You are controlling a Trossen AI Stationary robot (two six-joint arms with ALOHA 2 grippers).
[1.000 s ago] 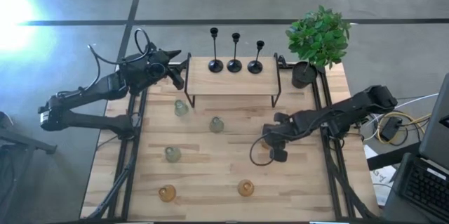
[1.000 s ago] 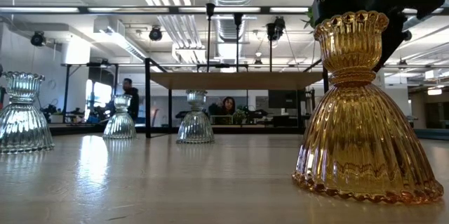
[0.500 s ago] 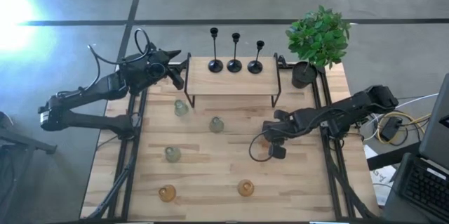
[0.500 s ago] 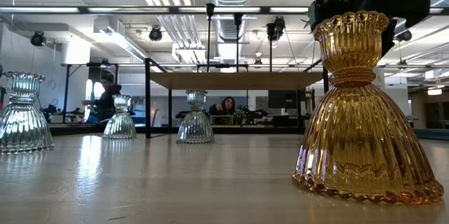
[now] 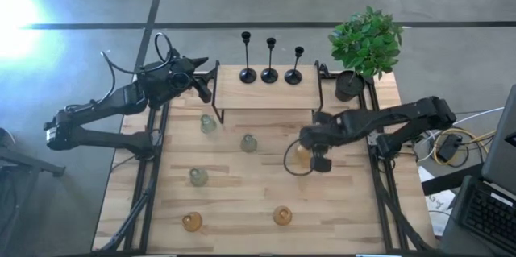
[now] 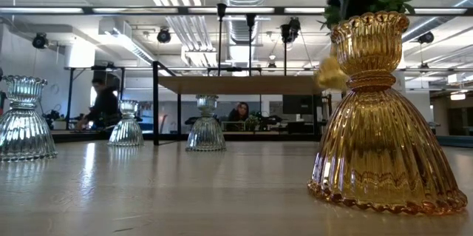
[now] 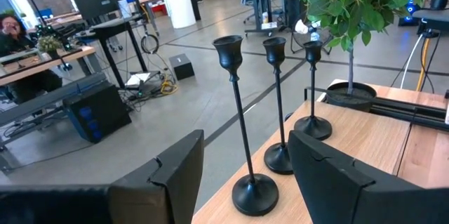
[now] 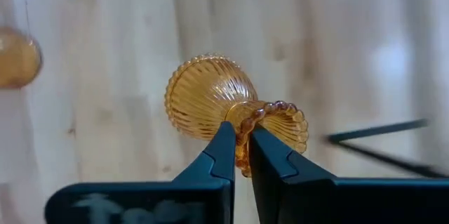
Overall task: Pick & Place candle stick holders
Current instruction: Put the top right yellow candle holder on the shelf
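Amber holder (image 8: 235, 112) between right gripper (image 8: 240, 142) fingers

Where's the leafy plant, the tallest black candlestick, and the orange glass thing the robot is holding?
leafy plant (image 5: 368, 39), high view, on its leaves.
tallest black candlestick (image 7: 240, 129), left wrist view, on its stem.
orange glass holder (image 8: 207, 97), right wrist view, on its ribbed bulb.

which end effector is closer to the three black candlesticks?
Left. The left end effector hangs open just beside the candlesticks, at the shelf's left end. The right end effector is farther off, in front of the shelf, shut on an amber holder.
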